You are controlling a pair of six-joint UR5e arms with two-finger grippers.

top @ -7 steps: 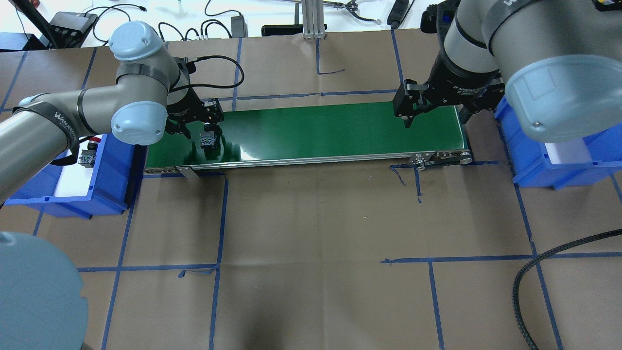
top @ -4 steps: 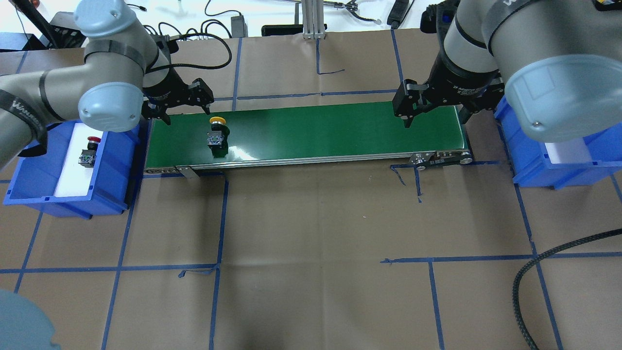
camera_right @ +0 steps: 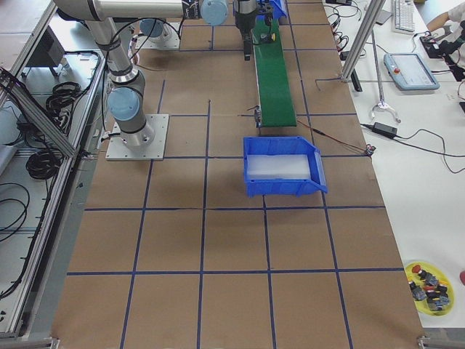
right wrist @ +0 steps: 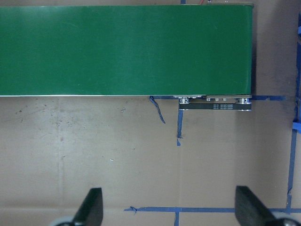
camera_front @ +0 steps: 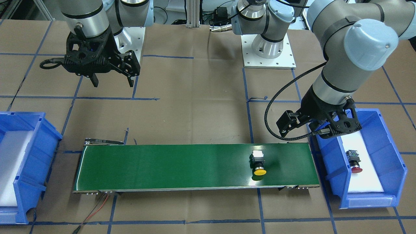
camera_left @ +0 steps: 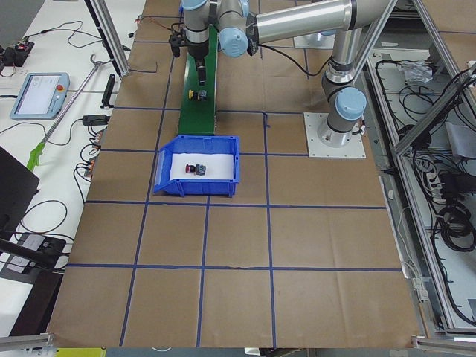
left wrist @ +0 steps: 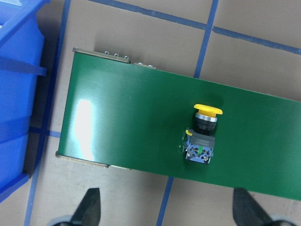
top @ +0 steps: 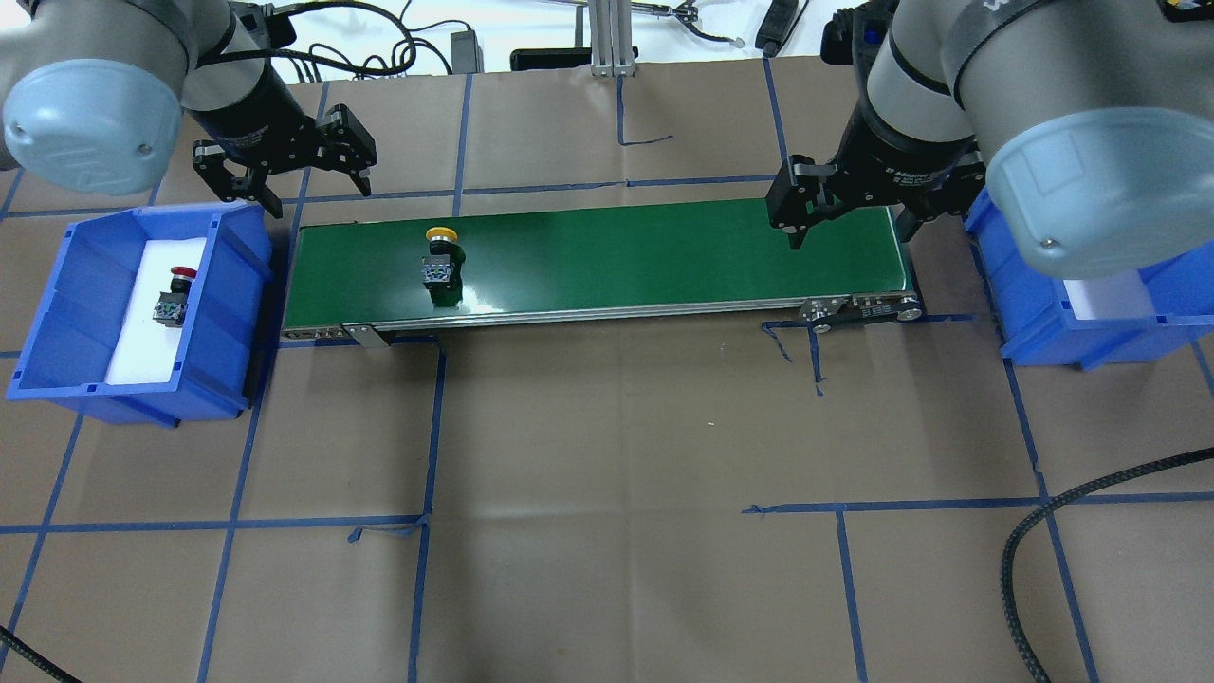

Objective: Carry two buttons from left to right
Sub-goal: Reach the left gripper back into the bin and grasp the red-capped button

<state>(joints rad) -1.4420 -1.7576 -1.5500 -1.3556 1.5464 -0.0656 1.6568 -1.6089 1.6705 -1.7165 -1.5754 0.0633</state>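
Note:
The yellow button lies on its side on the left part of the green conveyor belt; it also shows in the front view and the left wrist view. The red button lies on white foam in the left blue bin and shows in the front view. My left gripper is open and empty, above the far left corner of the belt, beside the bin. My right gripper is open and empty over the belt's right end.
A second blue bin with white foam stands past the belt's right end. A black braided cable crosses the near right of the table. A yellow dish with several spare parts sits at a table corner.
My left gripper has left the yellow button on the belt and drawn back toward the far left. The button has shifted a little to the right along the belt. My right arm has not moved.

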